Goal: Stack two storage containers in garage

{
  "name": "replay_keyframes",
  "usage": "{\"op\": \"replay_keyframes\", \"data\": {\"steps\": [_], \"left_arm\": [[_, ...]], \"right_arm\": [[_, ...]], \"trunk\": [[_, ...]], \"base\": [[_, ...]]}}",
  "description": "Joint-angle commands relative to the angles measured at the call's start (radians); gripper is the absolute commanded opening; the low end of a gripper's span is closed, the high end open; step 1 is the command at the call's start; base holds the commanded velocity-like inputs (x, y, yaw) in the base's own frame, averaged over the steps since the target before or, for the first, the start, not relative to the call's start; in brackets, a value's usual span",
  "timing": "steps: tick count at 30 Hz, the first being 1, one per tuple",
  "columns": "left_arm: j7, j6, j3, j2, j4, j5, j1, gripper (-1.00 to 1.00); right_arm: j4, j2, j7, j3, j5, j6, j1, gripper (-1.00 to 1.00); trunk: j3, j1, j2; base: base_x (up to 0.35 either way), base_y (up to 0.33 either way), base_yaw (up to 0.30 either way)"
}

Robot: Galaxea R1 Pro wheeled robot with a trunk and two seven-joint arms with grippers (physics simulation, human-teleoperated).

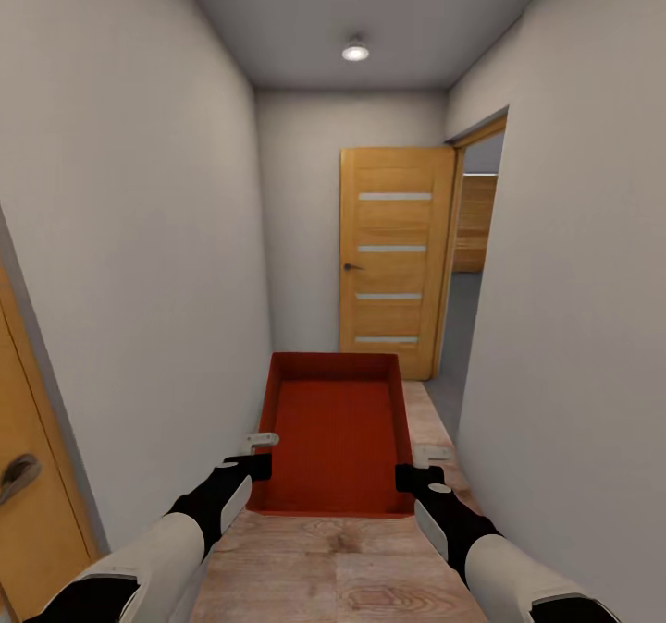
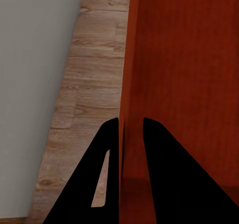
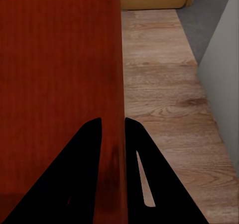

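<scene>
You're in transit: narrow hallway, wood plank floor, plain grey-white walls.

Nearest you, both arms reach forward. Left gripper is clamped on the left wall of 1 container; right gripper is clamped on its right wall. Wrist views confirm it: left fingers straddle the thin red wall, 1 finger inside and 1 outside, and right fingers do the same on the other side. The container rides level between the grippers, open top up, nothing in it, held above the planks.

Further on, a wood door stands open in front of the hall's end wall. Just right of it an opening shows grey floor beyond and something wooden further in; whether that leads to the garage, you can't tell from here.

Progress, as a judgement: 1 container lifted and on its way, not yet set down. Left to do: reach the garage, put it on the concrete, fetch container 2, stack it.
</scene>
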Motion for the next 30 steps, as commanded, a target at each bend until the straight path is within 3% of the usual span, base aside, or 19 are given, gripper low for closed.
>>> {"op": "replay_keyframes", "data": {"steps": [1, 30], "left_arm": [[0.01, -0.027, 0.029, 0.01, -0.015, -0.019, 0.0, -1.0], [0.01, -0.027, 0.029, 0.01, -0.015, -0.019, 0.0, -1.0]], "right_arm": [[0.002, -0.005, -0.009, -0.016, -0.01, -0.002, 0.0, -1.0], [0.002, -0.004, -0.009, -0.015, -0.01, -0.005, 0.0, -1.0]], "trunk": [[0.0, 0.001, -0.001], [0.0, 0.001, -0.001]], "base": [[0.323, 0.0, 0.0], [0.323, 0.0, 0.0]]}}
